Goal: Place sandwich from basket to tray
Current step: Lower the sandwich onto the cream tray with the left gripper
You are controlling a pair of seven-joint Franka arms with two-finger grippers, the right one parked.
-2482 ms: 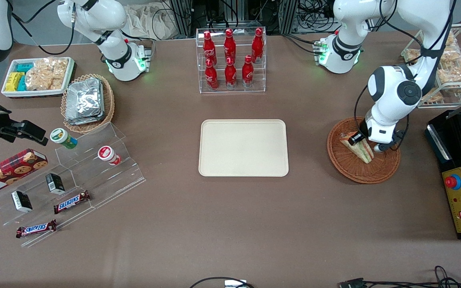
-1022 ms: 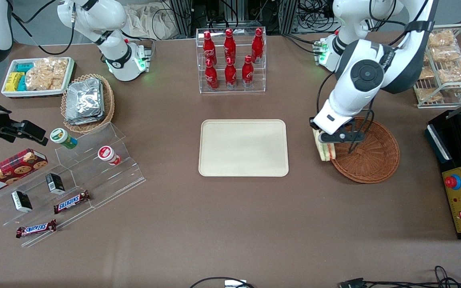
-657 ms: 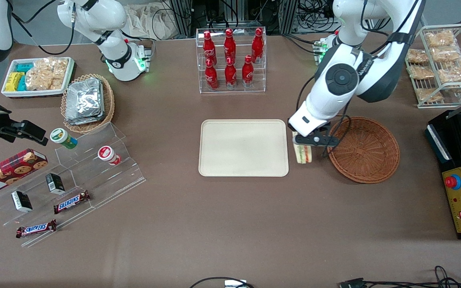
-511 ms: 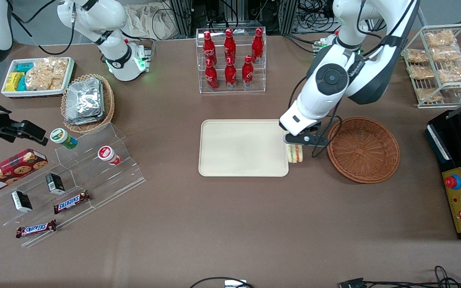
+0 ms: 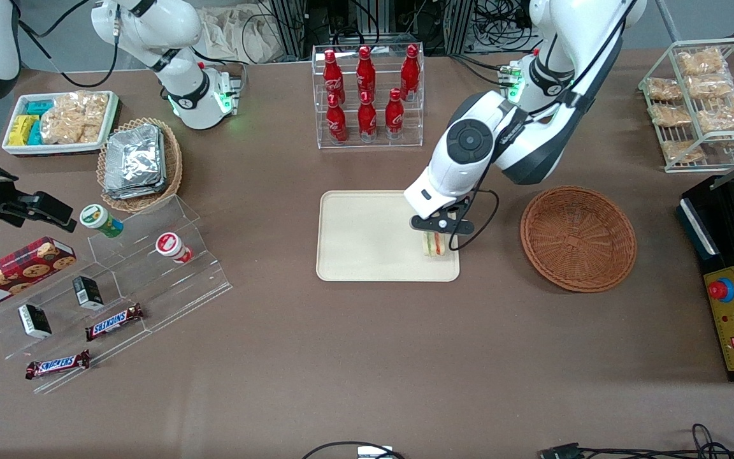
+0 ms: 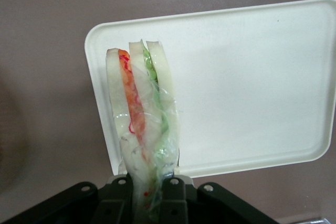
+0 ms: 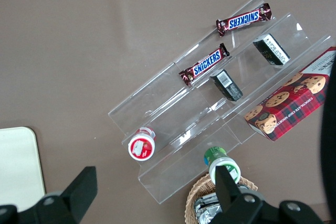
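Gripper point(image 5: 435, 224) clamped on sandwich point(image 5: 432, 243), held above the tray point(image 5: 367, 236) edge nearest the emptied basket point(image 5: 578, 238). Likely light, soft, crushable, slippery-wrapped; best pinched gently across the bread faces near one end.

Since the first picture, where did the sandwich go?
The gripper took hold of the sandwich in the basket, lifted it out and carried it toward the parked arm's end. Now it holds the sandwich above the tray, near the edge closest to the basket. The basket, the tray and the bottles stayed put.
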